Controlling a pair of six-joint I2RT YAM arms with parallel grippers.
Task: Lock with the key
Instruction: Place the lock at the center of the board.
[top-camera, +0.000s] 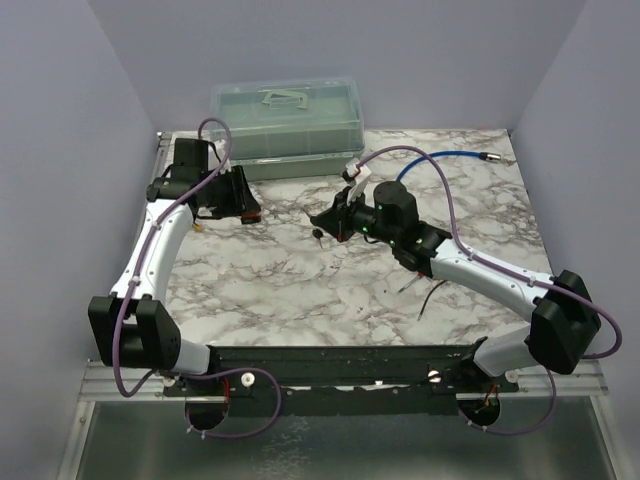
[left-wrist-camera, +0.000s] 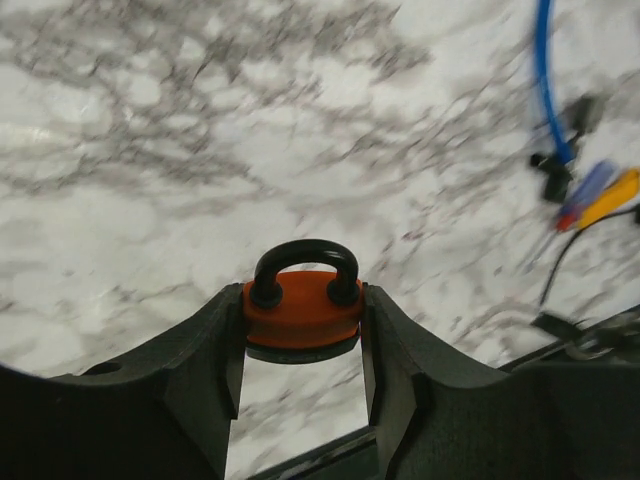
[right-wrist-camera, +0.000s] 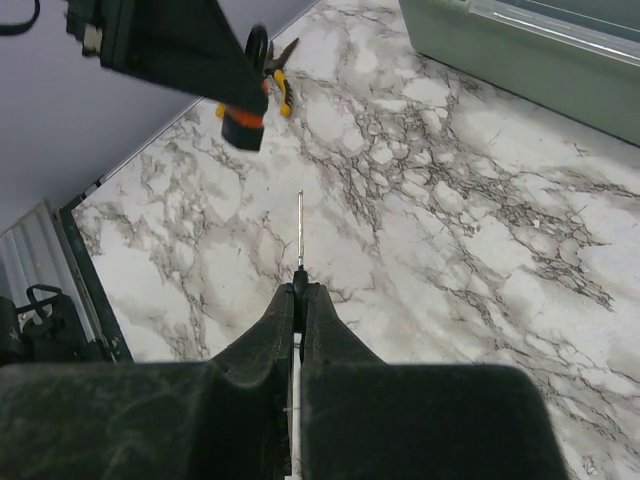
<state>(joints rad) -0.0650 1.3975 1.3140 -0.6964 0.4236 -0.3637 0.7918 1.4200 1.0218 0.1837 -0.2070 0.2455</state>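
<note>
An orange padlock (left-wrist-camera: 302, 312) with a black shackle is clamped between the fingers of my left gripper (left-wrist-camera: 302, 300), shackle pointing away from the wrist, held above the marble table. In the top view that gripper (top-camera: 241, 205) hangs at the back left. My right gripper (right-wrist-camera: 300, 290) is shut on the black head of the key (right-wrist-camera: 300, 230); its thin metal blade points forward, edge-on. The padlock (right-wrist-camera: 243, 125) shows at the upper left of the right wrist view, well apart from the key tip. From above, the right gripper (top-camera: 325, 222) and the key (top-camera: 318, 236) sit mid-table.
A pale green lidded plastic box (top-camera: 287, 118) stands against the back wall, also seen in the right wrist view as the box (right-wrist-camera: 520, 50). A blue cable (top-camera: 450, 155) loops over the back right. Purple walls close in the table on both sides.
</note>
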